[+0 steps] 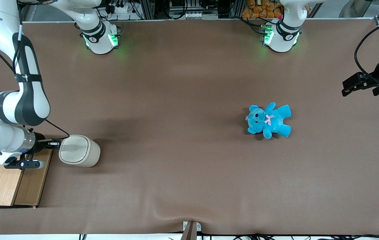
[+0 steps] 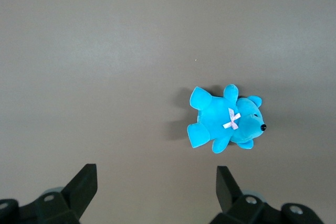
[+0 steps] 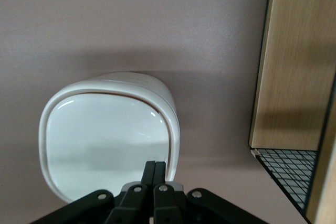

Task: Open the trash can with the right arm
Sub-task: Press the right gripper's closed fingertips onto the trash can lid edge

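gripper [image 3: 155,172] (pinched) at trash can [image 3: 107,132] rim

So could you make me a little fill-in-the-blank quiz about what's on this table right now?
1. The lid of the trash can is ____.
2. The gripper, at the lid's edge, has its two fingers pressed ____.
3. The teddy bear lying toward the parked arm's end of the table is ____ in colour.
4. The box beside the trash can has a top made of ____.

Missing words: closed; together; blue; wood
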Tool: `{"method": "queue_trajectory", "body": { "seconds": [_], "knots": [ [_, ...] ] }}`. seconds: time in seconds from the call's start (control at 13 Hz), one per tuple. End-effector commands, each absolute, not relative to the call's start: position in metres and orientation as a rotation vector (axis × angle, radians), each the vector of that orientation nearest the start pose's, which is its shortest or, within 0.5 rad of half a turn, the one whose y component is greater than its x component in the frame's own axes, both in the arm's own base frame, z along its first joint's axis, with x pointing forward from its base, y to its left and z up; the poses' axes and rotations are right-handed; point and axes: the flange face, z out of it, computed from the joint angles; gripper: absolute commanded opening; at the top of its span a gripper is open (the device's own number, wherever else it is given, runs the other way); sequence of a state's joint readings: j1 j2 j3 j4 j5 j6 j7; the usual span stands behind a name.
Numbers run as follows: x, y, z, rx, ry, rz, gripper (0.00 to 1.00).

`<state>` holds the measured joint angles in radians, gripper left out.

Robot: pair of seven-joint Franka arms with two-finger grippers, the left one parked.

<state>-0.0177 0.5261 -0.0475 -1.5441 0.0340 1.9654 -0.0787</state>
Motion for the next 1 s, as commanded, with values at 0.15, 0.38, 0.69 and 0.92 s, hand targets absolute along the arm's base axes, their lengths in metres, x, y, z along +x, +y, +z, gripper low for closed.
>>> {"method": "queue_trajectory", "body": {
  "seconds": [0.15, 0.38, 0.69, 0.92],
  "knots": [
    [0.686, -0.037, 0.329, -3.11, 0.001, 0.161, 0.0],
    [0.683, -0.037, 0.321, -3.107, 0.005, 0.182, 0.0],
    [0.681, -0.035, 0.315, -3.107, 0.001, 0.187, 0.0],
    [0.679, -0.035, 0.307, -3.107, 0.004, 0.178, 0.0]
  ]
}}
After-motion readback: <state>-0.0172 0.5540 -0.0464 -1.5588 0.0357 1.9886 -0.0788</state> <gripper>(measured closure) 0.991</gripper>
